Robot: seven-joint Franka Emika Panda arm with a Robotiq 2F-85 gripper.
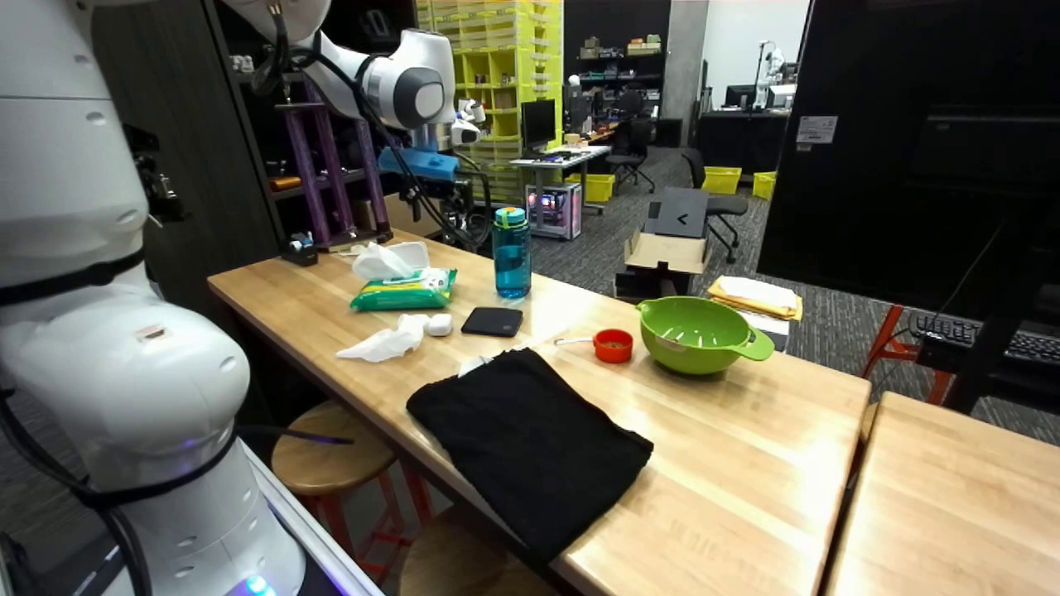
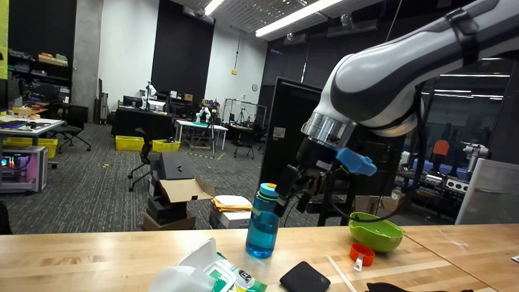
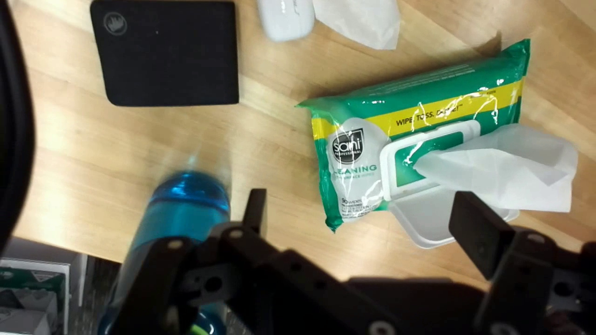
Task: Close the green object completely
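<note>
Green wipes pkg (image 3: 404,122) sits below, apart fr fingers (image 3: 479,236).

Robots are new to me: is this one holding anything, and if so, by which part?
Nothing: the gripper stands open, its fingers apart; the wipes pack lies on the table.

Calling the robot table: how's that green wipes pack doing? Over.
Gripper open, holding nothing. Green wipes pack lying on the table, lid flipped open. White wipe sticking out, likely in the way of closing.
</note>
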